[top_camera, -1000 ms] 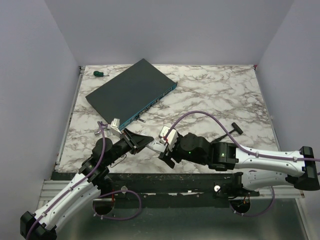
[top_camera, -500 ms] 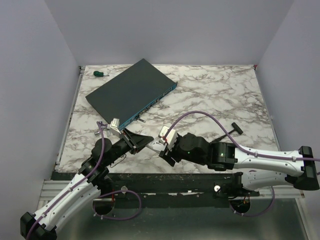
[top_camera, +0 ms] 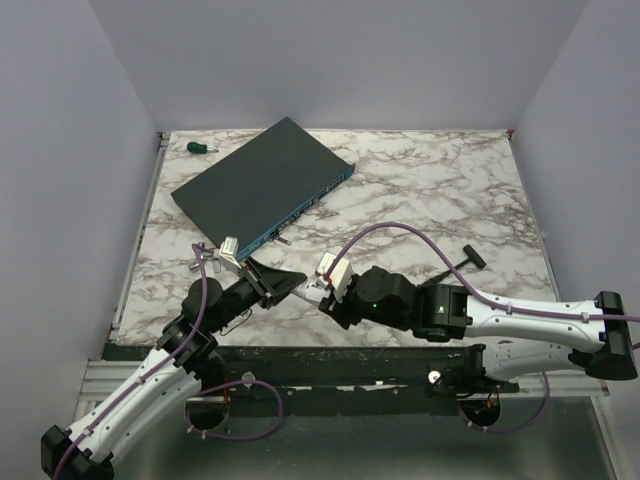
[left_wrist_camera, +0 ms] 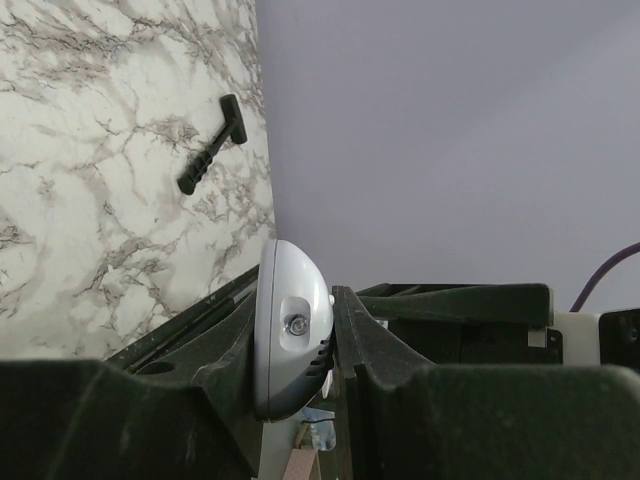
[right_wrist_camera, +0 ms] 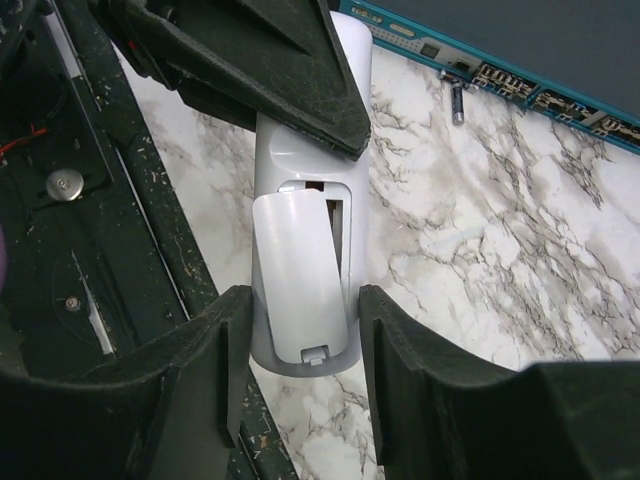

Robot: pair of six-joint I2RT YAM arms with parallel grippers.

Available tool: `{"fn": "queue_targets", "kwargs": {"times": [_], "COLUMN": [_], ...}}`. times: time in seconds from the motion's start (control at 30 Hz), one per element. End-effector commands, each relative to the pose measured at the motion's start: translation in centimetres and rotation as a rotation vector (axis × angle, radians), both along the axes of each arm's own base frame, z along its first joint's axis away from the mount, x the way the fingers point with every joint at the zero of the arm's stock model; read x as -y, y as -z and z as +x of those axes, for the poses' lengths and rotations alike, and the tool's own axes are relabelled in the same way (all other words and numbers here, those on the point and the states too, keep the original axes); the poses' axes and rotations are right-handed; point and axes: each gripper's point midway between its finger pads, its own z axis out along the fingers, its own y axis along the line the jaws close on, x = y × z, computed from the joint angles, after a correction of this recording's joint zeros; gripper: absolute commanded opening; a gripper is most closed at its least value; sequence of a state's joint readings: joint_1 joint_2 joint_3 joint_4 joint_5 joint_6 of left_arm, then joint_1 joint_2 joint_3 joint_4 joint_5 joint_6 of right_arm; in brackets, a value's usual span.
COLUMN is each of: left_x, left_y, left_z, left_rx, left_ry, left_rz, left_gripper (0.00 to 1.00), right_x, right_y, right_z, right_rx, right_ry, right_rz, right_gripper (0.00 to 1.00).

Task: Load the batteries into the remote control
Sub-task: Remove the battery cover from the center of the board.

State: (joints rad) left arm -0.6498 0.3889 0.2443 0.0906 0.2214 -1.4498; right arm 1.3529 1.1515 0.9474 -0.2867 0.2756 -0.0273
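- Clenched, the left claw (left_wrist_camera: 297,348) pinches the remote (left_wrist_camera: 289,322). On its wrist camera I see the rounded white end edge-on between both fingers.
- From above, the left arm (top_camera: 150,385) reaches from the near-left corner up and to the right. The right arm (top_camera: 510,318) lies low along the table's near edge, stretched leftward. The two claws meet nose to nose.
- The right claw (right_wrist_camera: 305,300) straddles the remote's free end, one finger (right_wrist_camera: 222,385) along each long side. They sit flush with the plastic or a hair off it. I cannot tell whether they are pressing, so I won't call it grasping or released.
- The remote hangs in the air above the table, just inside the near edge, bridging the two claws. Its back faces the right wrist camera, and the left claw's fingers cover its far end.
- The cover (right_wrist_camera: 293,270) sits slightly crooked on the battery bay (right_wrist_camera: 341,215), leaving a narrow gap at its top and along one side. The gap is dark, so I cannot tell what is inside.
- On the table, the box (top_camera: 262,185) lies far left with a small cylinder (right_wrist_camera: 457,101) just in front of its port face.
- A black T-handled tool (left_wrist_camera: 210,158) lies well apart to the right, and a green screwdriver (top_camera: 200,147) sits in the far-left corner.
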Motion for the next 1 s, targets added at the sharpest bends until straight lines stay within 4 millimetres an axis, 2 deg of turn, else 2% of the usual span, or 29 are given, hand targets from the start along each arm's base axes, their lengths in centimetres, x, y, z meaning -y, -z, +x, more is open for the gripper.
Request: {"fn": "queue_targets", "kwargs": {"times": [0.0,0.17,0.43,0.87,0.97], "left_x": [0.10,0.08,0.01,-0.02,-0.02], "left_y": [-0.98,-1.05,-0.95,-0.60,-0.43], "left_z": [-0.35,-0.42,-0.37,-0.26,-0.21], "left_rx": [0.024,0.026,0.025,0.016,0.010], "left_ry": [0.018,0.019,0.014,0.009,0.007], "left_rz": [-0.043,-0.047,-0.046,-0.039,-0.033], "left_gripper": [0.00,0.00,0.00,0.00,0.00], "right_x": [-0.24,-0.23,-0.43,-0.35,-0.04], "right_y": [-0.93,-0.75,-0.63,-0.93,-1.39], "right_z": [0.36,0.36,0.03,0.33,0.90], "right_rx": [0.017,0.015,0.002,0.011,0.030], "right_ry": [0.014,0.015,-0.001,0.019,0.054], "right_rz": [0.016,0.011,0.017,0.044,0.064], "right_gripper": [0.48,0.41,0.20,0.15,0.03]}}
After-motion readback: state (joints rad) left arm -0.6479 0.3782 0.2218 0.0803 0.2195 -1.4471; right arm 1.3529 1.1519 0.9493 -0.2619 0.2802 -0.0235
